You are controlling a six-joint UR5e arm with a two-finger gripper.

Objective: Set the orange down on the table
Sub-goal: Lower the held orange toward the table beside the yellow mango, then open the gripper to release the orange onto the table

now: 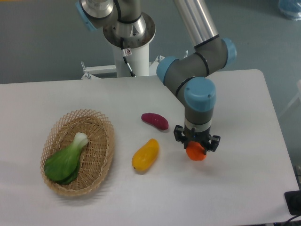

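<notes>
The orange (195, 153) is a small round bright fruit at the centre-right of the white table (244, 188). My gripper (196, 147) points straight down over it, with its black fingers on either side of the fruit's upper half. The orange sits at or just above the table surface; I cannot tell if it touches. The top of the orange is hidden by the gripper body.
A yellow-orange mango-like fruit (145, 155) lies left of the orange. A dark red sweet potato (155, 120) lies behind it. A wicker basket (99, 149) at the left holds a green bok choy (66, 160). The arm's base (129, 33) stands at the table's back edge.
</notes>
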